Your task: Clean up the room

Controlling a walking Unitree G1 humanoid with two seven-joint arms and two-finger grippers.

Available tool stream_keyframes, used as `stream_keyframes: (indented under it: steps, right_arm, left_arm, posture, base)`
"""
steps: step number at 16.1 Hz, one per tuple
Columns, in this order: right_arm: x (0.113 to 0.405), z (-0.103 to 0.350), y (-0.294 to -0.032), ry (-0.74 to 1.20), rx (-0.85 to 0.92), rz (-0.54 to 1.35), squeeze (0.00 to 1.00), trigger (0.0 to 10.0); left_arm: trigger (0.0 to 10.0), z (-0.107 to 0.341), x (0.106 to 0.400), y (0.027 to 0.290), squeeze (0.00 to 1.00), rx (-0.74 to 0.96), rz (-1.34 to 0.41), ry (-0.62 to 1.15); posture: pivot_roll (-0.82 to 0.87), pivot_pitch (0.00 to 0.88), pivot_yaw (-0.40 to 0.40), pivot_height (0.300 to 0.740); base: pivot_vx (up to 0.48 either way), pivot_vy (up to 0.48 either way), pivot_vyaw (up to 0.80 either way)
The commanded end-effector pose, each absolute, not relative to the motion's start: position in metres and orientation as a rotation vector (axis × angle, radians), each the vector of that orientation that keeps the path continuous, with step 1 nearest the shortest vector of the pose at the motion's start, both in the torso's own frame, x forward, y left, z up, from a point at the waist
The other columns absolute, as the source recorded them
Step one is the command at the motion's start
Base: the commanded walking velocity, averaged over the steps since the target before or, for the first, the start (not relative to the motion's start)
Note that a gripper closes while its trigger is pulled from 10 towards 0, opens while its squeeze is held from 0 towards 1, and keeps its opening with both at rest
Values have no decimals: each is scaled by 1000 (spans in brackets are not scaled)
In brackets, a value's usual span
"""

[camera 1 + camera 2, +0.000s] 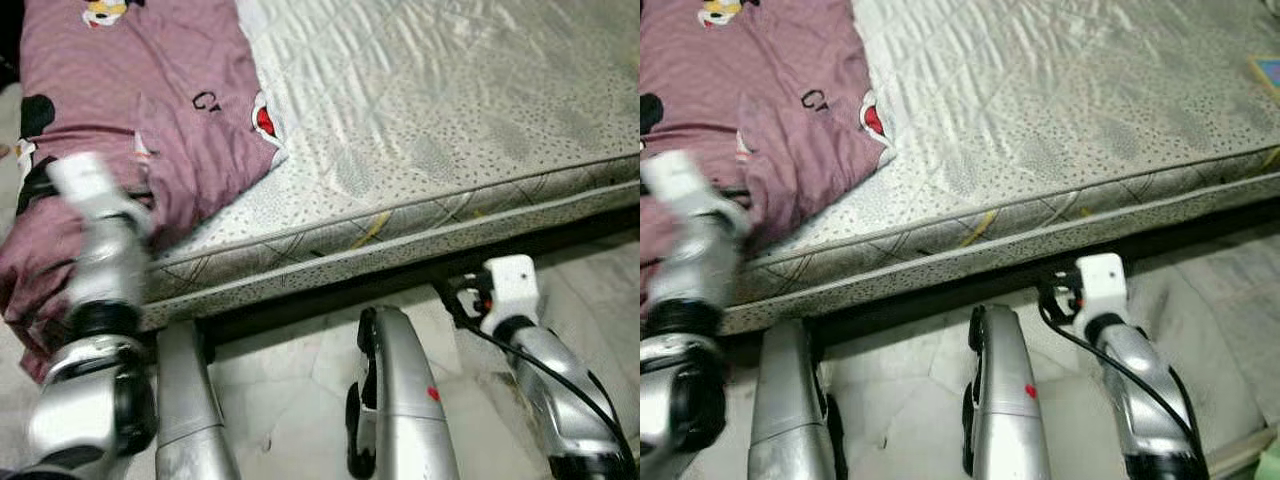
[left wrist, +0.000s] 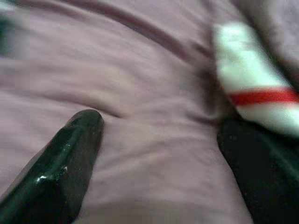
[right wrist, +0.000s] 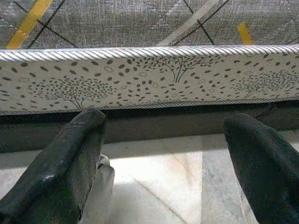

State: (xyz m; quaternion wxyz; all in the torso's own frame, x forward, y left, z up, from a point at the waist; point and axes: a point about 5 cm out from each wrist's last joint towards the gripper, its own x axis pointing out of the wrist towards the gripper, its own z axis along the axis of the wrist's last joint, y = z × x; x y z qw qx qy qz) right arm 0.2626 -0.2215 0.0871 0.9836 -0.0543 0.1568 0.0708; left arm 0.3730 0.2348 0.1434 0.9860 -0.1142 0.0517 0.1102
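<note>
Bedding was the job in hand: the mauve blanket (image 1: 130,110) lay bunched at about ten o'clock on the mattress (image 1: 440,110), spilling over the near edge toward the floor (image 1: 290,380). My left end effector (image 2: 154,149) was released, fingers spread wide with the pads above the blanket's cloth and a white patch with a red stripe (image 2: 254,84) just beside one finger. That arm (image 1: 95,260) showed blurred at nine o'clock, so I judged it was in motion. My right end effector (image 3: 163,163) was also released, holding nothing, low over the pale floor tiles at about four o'clock and facing the patterned side of the mattress (image 3: 149,79), well apart from the blanket.

To do this step well, I reckoned the left fingers should close on a thick fold rather than a single flat layer (thin cloth slips out of long fingers). A grip near the hanging edge would let me lift the drooping part back onto the bed. I thought the right arm should come up to take a second corner.
</note>
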Motion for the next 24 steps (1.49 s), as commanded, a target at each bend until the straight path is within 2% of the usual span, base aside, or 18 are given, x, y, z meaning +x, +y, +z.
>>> stream_keyframes:
  steps: [1, 2, 3, 8, 12, 15, 17, 20, 22, 24]
  right_arm:
    - [259, 87, -222, 323, -111, 138, 0, 10000]
    - [260, 88, -219, 318, -111, 140, 0, 10000]
    - [260, 90, -216, 308, -111, 150, 0, 10000]
    - [262, 92, -212, 301, -108, 163, 0, 10000]
    - [261, 91, -212, 300, -106, 160, 0, 10000]
    - [262, 89, -210, 302, -106, 167, 0, 10000]
    - [263, 88, -208, 304, -104, 175, 0, 10000]
    - [268, 85, -203, 302, -100, 186, 0, 10000]
    - [273, 84, -198, 297, -89, 192, 0, 10000]
    - [275, 83, -194, 296, -79, 198, 0, 10000]
  left_arm:
    - [10000, 125, 373, 214, 0, -222, 126, 195]
    - [10000, 117, 373, 196, 0, -184, 40, 238]
    - [10000, 107, 373, 165, 0, -136, -98, 279]
    - [10000, 92, 358, 97, 0, 19, -441, 305]
    - [10000, 90, 329, 56, 0, 184, -703, 264]
    - [10000, 94, 305, 34, 0, 362, -885, 236]
    - [10000, 95, 286, 26, 0, 406, -972, 253]
    - [10000, 100, 272, 24, 0, 387, -956, 229]
    - [10000, 118, 276, 29, 0, 407, -848, 120]
    - [10000, 154, 284, 45, 0, 395, -658, -45]
  posture:
    - [-161, 215, -83, 495]
    - [-163, 214, -82, 495]
    - [-161, 213, -82, 495]
    - [-150, 212, -82, 495]
    - [-139, 209, -74, 495]
    - [-124, 200, -73, 495]
    - [-106, 193, -69, 495]
    - [-84, 187, -65, 495]
    - [-71, 183, -62, 495]
    - [-56, 180, -56, 495]
  base:
    - [0, 0, 0]
    - [0, 0, 0]
    - [0, 0, 0]
    - [0, 0, 0]
    - [0, 0, 0]
    - [0, 0, 0]
    - [0, 0, 0]
    - [0, 0, 0]
    - [0, 0, 0]
    - [0, 0, 0]
